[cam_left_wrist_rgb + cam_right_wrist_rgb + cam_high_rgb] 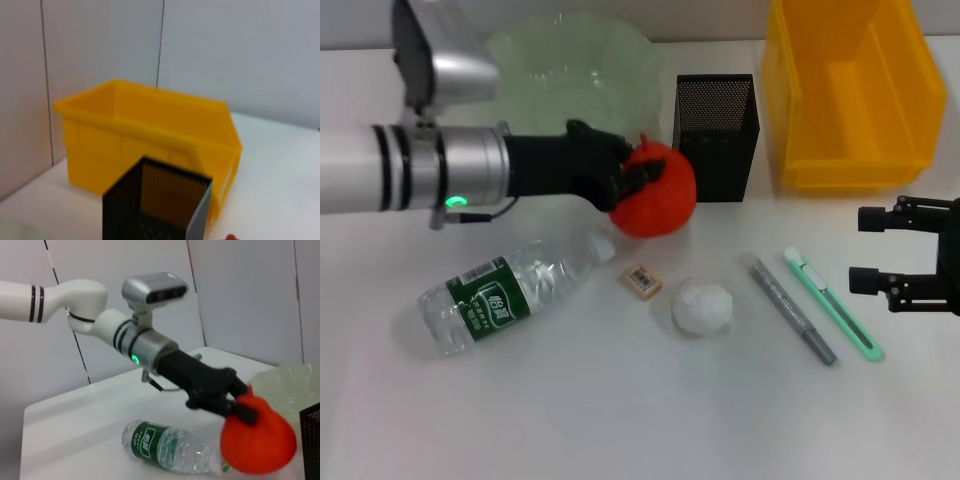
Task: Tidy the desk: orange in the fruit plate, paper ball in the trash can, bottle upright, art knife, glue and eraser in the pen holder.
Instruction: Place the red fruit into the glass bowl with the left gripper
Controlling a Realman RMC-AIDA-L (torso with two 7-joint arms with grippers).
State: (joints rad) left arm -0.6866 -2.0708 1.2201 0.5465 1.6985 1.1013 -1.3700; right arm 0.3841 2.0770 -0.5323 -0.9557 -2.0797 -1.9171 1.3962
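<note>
Left gripper (240, 407) clamps the orange (258, 440), lifted above the table, bottle (170, 448) lying flat below it

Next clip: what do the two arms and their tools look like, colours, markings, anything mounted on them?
The left arm is glossy white with black rings, ending in a silver wrist cuff with a lit green light and a thin dark cable. A silver camera housing sits on top. Its left tool is matte black with chunky fingers. The right tool is also black and blocky; its arm is out of view.
</note>
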